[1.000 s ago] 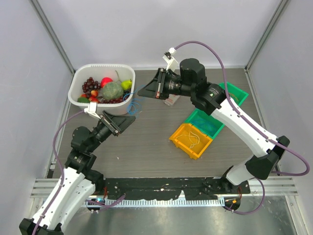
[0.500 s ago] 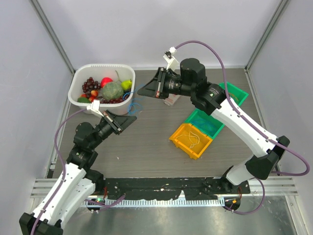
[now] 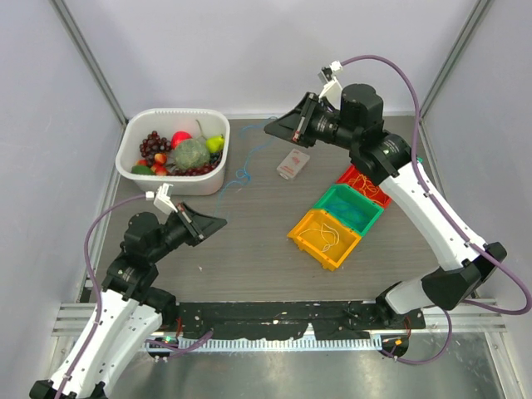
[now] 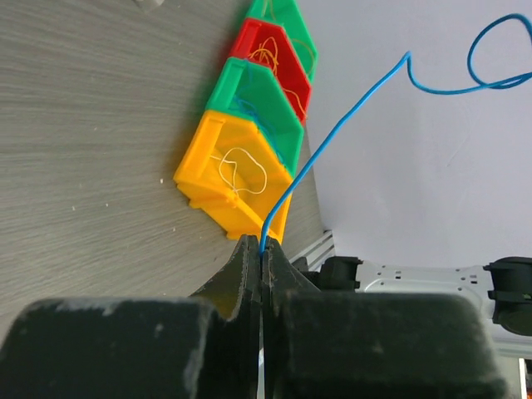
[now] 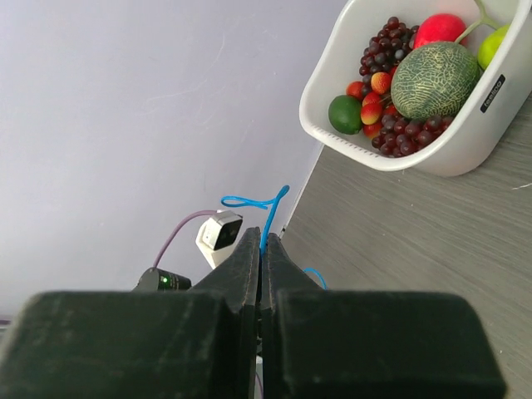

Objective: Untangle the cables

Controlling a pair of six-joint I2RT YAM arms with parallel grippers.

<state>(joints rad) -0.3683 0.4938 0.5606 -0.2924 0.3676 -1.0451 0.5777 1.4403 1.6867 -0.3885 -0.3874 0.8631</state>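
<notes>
The blue cable (image 4: 341,130) runs diagonally from the left gripper (image 3: 218,222), jaws pinched tight on its near end, up to the right gripper (image 3: 273,129), jaws likewise clamped on its far end, with loose kinks beside the white basket (image 3: 199,184) between them.

Blue cable (image 4: 332,139), yellow bin (image 4: 199,170)
</notes>
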